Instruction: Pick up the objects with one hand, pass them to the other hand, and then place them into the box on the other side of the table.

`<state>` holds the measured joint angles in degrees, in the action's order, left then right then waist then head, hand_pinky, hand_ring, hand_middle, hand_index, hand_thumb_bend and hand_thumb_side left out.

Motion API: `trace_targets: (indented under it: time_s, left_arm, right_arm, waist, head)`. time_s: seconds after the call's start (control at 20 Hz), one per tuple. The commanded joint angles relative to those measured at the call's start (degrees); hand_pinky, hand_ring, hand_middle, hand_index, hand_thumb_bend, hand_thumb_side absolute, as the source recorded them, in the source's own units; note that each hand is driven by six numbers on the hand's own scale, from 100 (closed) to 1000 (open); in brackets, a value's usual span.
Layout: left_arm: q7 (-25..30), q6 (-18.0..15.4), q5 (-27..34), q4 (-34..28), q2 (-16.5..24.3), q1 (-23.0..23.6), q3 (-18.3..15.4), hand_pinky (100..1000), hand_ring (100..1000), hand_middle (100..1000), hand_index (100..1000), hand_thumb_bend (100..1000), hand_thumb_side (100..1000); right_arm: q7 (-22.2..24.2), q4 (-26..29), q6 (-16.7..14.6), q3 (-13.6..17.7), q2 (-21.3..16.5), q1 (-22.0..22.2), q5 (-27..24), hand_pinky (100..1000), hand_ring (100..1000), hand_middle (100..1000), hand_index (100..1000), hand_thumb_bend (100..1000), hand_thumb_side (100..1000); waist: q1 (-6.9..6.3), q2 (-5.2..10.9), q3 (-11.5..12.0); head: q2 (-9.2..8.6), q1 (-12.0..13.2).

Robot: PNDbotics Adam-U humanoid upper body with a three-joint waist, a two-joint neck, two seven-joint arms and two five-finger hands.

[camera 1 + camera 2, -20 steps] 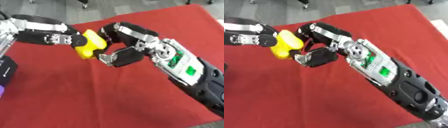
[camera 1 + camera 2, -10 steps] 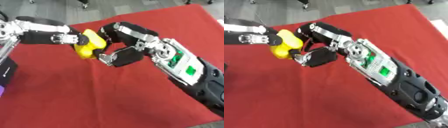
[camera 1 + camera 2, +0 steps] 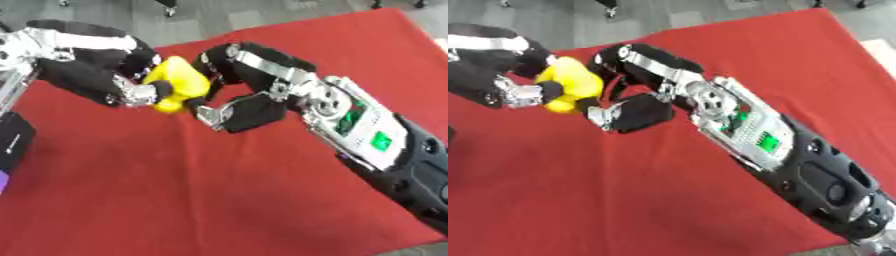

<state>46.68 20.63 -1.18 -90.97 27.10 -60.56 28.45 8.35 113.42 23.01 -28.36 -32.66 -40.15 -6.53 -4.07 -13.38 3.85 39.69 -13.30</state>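
Far left edge: a dark box-like object (image 3: pixel 16 142) on the red tablecloth (image 3: pixel 219 190), cut off by the frame; cannot tell whether it is the target box.

Left hand (image 3: pixel 122 82): over the last second it has closed in around the soft-looking yellow rounded object (image 3: pixel 178 86), fingers now curled over its left side where before they only met its edge. Judgement: the handover is mid-way, the receiving hand taking hold.

The object sits above the cloth, between both hands, at the table's far left-centre.

Right hand (image 3: pixel 241 95): fingers curled over the object's top and thumb beneath, not released. Contact points are hidden behind the fingers; the object's exact shape is hard to make out.
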Motion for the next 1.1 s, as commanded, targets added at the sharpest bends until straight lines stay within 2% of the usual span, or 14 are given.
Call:
trace_targets:
  time_s: [0.05, 0.15, 0.25, 0.35, 0.4, 0.6, 0.8, 0.9, 1.1]
  left_arm:
    - [-2.42, 1.08, -2.36, -1.51, 0.76, -1.19, -0.8, 739, 539, 439, 495, 100, 319]
    - [-4.02, 1.16, -3.57, -2.05, 0.75, -1.22, -0.67, 733, 523, 421, 475, 100, 285]
    - [-5.19, 1.24, -4.49, -2.37, 0.72, -1.22, -0.56, 731, 517, 409, 462, 100, 251]
    - [-6.34, 1.23, -5.4, -2.73, 0.7, -1.22, -0.58, 727, 510, 398, 450, 100, 209]
    - [-6.86, 1.25, -5.81, -2.88, 0.71, -1.21, -0.59, 724, 508, 395, 446, 100, 194]
    - [-9.87, 2.64, -7.27, -2.97, 0.58, -1.05, -0.96, 716, 505, 414, 469, 100, 161]
    - [-11.62, 3.78, -6.24, -3.28, 0.55, -0.73, -1.25, 716, 502, 418, 475, 100, 152]
    - [-11.95, 3.95, -5.21, -3.62, 0.72, -0.4, -1.45, 720, 503, 421, 482, 100, 160]
    - [-11.71, 3.06, -2.04, -4.77, 1.65, 0.66, -2.23, 731, 517, 450, 521, 100, 232]
  right_arm:
    - [-0.36, 1.17, 0.06, 0.72, -0.62, -0.96, 0.64, 651, 711, 503, 665, 100, 272]
    - [-0.58, 1.17, -0.17, 0.68, -0.61, -0.92, 0.9, 658, 723, 521, 689, 112, 323]
    - [-0.72, 1.17, -0.58, 0.62, -0.64, -0.89, 1.26, 664, 735, 547, 718, 175, 374]
    - [-0.7, 1.17, -0.98, 0.57, -0.73, -0.88, 1.86, 675, 753, 589, 765, 253, 425]
    - [-0.59, 1.17, -1.19, 0.55, -0.78, -0.88, 2.3, 689, 781, 636, 820, 324, 443]
    - [0.92, 1.17, -1.97, 0.55, -1.01, -0.87, 5.43, 710, 829, 725, 899, 368, 542]
    - [2.76, 1.17, -2.87, 0.56, -1.1, -0.79, 7.9, 718, 843, 753, 924, 400, 597]
    - [3.36, 1.17, -3.28, 0.64, -1.18, -0.69, 8.65, 719, 843, 754, 927, 399, 601]
    - [4.2, 1.17, -4.01, 0.58, -1.5, -0.62, 9.41, 722, 841, 753, 924, 399, 574]
  waist:
    - [-0.41, 0.2, -0.07]
    - [-0.4, 0.18, -0.1]
    - [-0.39, 0.16, -0.13]
    - [-0.38, 0.14, -0.13]
    - [-0.37, 0.13, -0.13]
    - [-0.26, 0.12, -0.13]
    - [-0.16, 0.12, -0.12]
    - [-0.11, 0.12, -0.15]
    - [-0.04, 0.14, -0.2]
  head:
    - [-0.03, -0.04]
    - [-0.08, -0.04]
    - [-0.09, 0.01]
    - [-0.07, 0.04]
    - [-0.08, 0.04]
    - [-0.16, 0.11]
    - [-0.29, 0.15]
    - [-0.34, 0.23]
    - [-0.46, 0.29]
